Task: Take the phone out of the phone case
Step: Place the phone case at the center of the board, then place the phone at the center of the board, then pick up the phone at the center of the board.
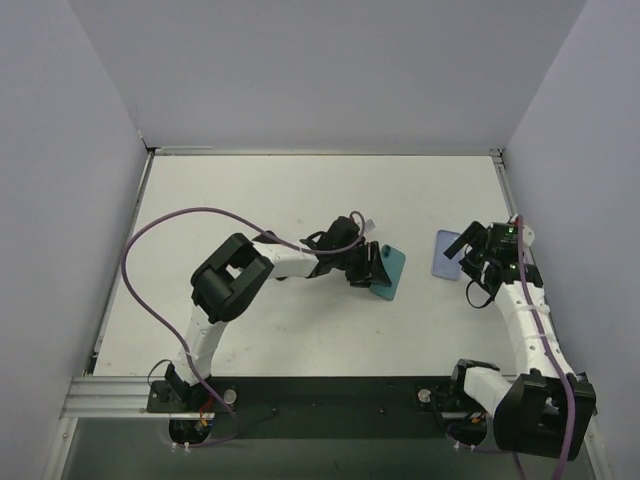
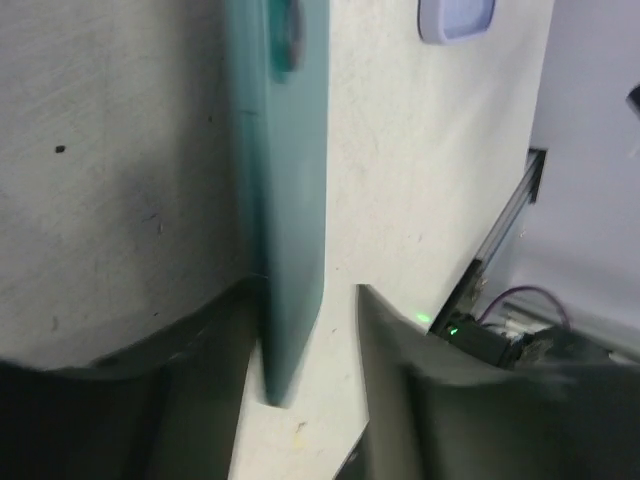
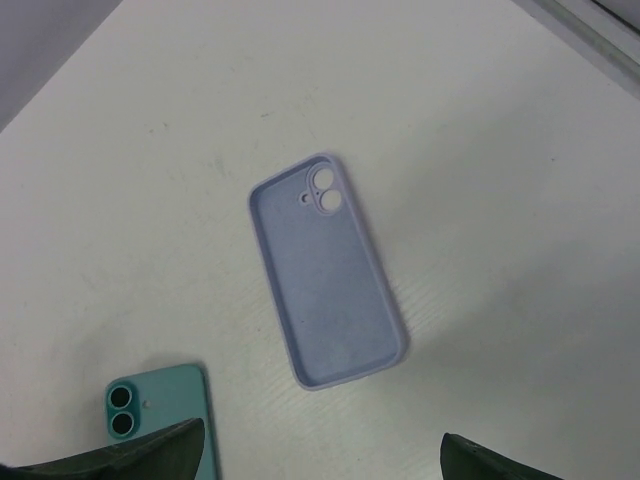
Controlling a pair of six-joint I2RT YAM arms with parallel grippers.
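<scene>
The empty lavender phone case [image 1: 447, 254] lies open side up on the table, and also shows in the right wrist view [image 3: 325, 270] and the left wrist view [image 2: 457, 18]. The teal phone [image 1: 388, 270] is out of the case, to its left, back side showing with two lenses [image 3: 160, 415]. My left gripper [image 1: 365, 268] is open with the phone's near end [image 2: 285, 200] between its jaws, against the left finger and with a gap to the right one. My right gripper [image 1: 478, 258] is open and empty above the case.
White table [image 1: 300, 200] with grey walls on three sides. A purple cable [image 1: 160, 235] loops over the left part of the table. The black base rail [image 1: 330, 395] runs along the near edge.
</scene>
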